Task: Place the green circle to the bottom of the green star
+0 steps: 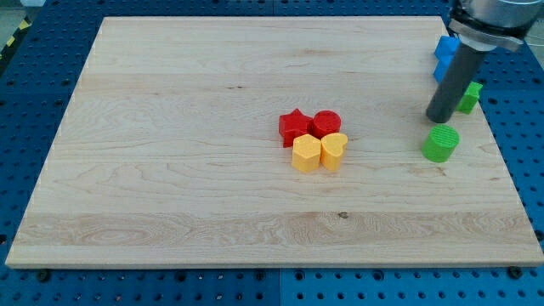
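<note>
The green circle [441,143] is a short green cylinder at the board's right side. The green star [470,96] lies above and to the right of it, near the right edge, partly hidden by the rod. My tip [438,119] rests on the board just above the green circle, close to its top edge, and to the left of the green star. The rod rises toward the view's top right.
Blue blocks [445,56] stand above the green star by the right edge, partly hidden by the rod. At the board's middle a red star [294,126], a red circle [327,123], a yellow hexagon [306,154] and a yellow heart [334,150] cluster together. The wooden board [170,127] lies on a blue perforated table.
</note>
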Available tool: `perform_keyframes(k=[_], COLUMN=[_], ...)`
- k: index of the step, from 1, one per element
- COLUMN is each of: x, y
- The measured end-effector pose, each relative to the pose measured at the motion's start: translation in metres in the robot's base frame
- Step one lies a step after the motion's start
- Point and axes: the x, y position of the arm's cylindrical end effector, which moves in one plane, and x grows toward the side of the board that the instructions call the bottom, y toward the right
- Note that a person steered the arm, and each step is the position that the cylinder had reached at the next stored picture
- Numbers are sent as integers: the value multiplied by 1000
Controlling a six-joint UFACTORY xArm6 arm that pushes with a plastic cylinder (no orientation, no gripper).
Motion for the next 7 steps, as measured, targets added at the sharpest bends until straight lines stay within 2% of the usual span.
perform_keyframes(k=[2, 3, 4, 7], x=[14, 51, 74, 68], y=[-50, -54, -44, 2])
